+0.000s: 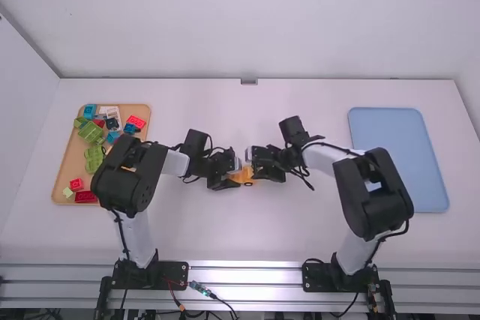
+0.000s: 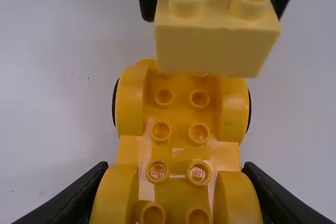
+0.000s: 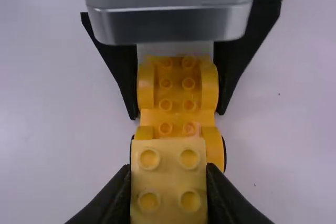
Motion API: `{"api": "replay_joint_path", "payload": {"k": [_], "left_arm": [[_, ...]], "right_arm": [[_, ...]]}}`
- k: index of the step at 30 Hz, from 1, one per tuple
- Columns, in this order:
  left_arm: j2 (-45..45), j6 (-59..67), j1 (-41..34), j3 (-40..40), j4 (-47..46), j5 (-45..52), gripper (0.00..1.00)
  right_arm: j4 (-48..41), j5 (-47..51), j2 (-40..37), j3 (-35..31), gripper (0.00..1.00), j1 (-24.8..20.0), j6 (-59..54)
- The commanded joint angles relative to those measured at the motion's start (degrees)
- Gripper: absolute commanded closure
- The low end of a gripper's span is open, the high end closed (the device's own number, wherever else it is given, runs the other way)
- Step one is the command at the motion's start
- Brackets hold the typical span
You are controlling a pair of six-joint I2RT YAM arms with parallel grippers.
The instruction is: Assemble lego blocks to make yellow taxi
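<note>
yellow plastic lego taxi base with wheels [image 1: 244, 177] sits mid-surface [image 1: 225, 230]. from left: a shallow tan tray [image 1: 66, 174] holds green blocks [image 1: 91, 131], red blocks [image 1: 136, 121] and blue blocks [image 1: 90, 111]; the left claw [image 1: 231, 177] grips the base; the right claw [image 1: 254, 168] pinches a pale yellow studded block [image 3: 168, 182] above its other end; then a blue tray [image 1: 397, 155].

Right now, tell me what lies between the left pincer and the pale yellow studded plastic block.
Between the left pincer and the block lies the middle of the orange-yellow wheeled plastic base, its studs bare; the right wrist view shows that.
</note>
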Motion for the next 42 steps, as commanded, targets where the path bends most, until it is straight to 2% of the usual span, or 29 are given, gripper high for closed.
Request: {"api": "replay_joint_path", "payload": {"k": [1, 18, 24, 42], "left_arm": [[1.8, -0.2, -0.3, -1.6, -1.4, -9.1, 0.95], [1.8, -0.2, -0.5, -1.6, -1.3, -9.2, 0.97], [1.8, -0.4, -0.5, -1.5, -1.4, -9.2, 0.98], [1.8, -0.4, -0.5, -1.4, -1.4, -9.2, 0.98]], "right_arm": [[0.0, -0.9, -1.5, 1.2, 0.85, 0.3, 0.3], [4.6, -3.0, -0.2, -0.6, 0.86, 1.3, 1.6], [9.5, 0.2, -0.2, -3.6, 0.91, 2.9, 4.7], [14.5, 1.5, -0.2, -6.0, 0.93, 2.8, 7.1]]}}
